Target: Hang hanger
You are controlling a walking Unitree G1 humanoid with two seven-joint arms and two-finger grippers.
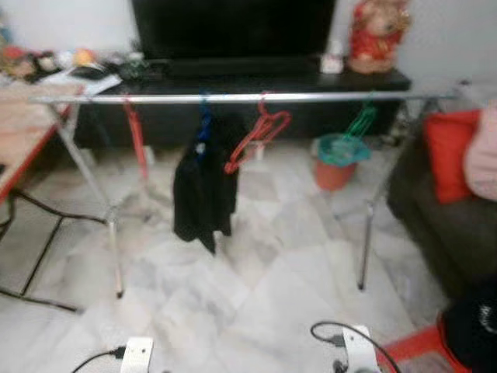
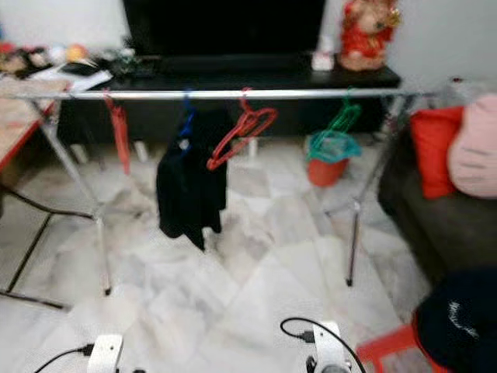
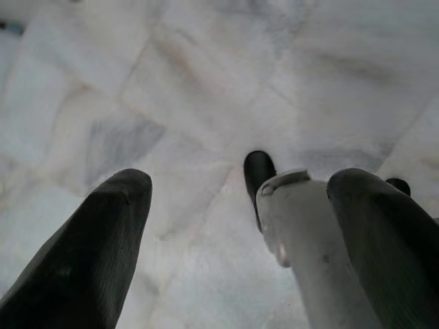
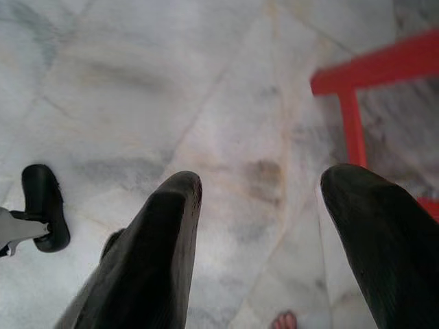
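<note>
Rail [image 1: 233, 99] runs left-right, well ahead and above both arms. Red hanger [image 1: 260, 136] hooked mid-rail, tilted. Left gripper [image 3: 236, 233] and right gripper [image 4: 264, 240] spread, empty, aimed at floor.

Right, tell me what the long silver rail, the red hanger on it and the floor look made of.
Long silver rail: probably metal tube, shiny bright streak. Red hanger: likely plastic, uniform saturated colour; blur leaves it open. Floor: polished marble-look tiles, grey veining, visible joints.
</note>
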